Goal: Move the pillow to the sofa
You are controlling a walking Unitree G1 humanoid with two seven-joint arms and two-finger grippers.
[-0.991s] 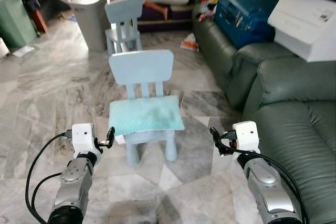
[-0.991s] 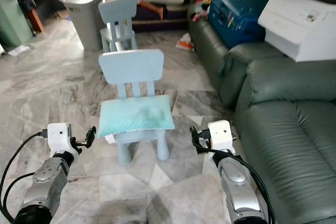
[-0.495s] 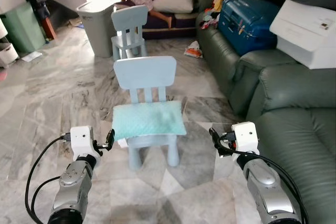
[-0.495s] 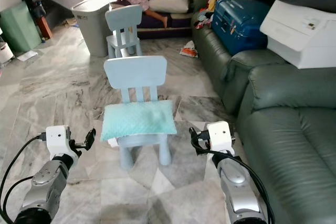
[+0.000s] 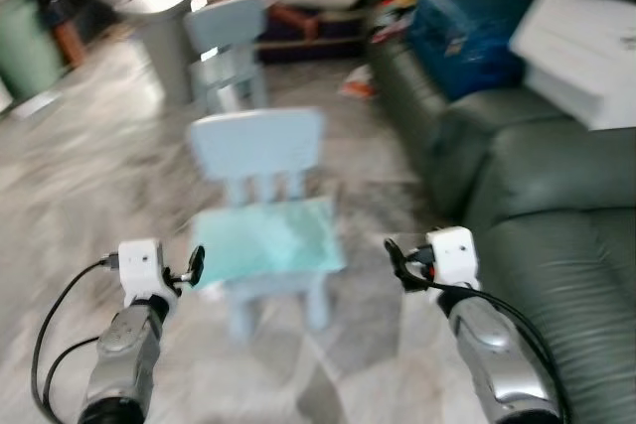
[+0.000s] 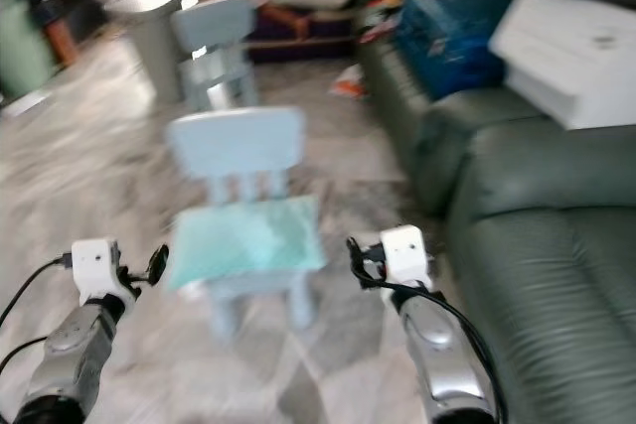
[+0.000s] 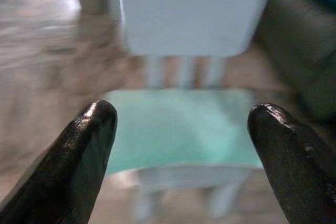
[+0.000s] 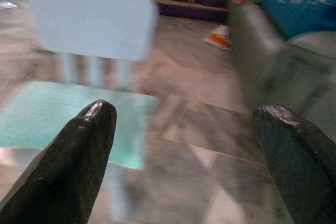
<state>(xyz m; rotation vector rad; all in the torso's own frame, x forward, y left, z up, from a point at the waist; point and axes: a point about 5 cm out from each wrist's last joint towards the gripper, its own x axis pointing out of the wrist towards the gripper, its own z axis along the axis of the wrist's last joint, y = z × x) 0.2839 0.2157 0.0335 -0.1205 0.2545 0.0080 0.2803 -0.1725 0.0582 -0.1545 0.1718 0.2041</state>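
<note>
The pillow (image 5: 266, 238) lies flat on the seat of the small chair (image 5: 260, 151), covering it edge to edge. The sofa (image 5: 556, 225) is near, on the right. Both end effectors, left (image 5: 195, 263) and right (image 5: 395, 257), are spread wide and hold nothing. Best to step closer, then pinch the pillow's two side edges together.
</note>
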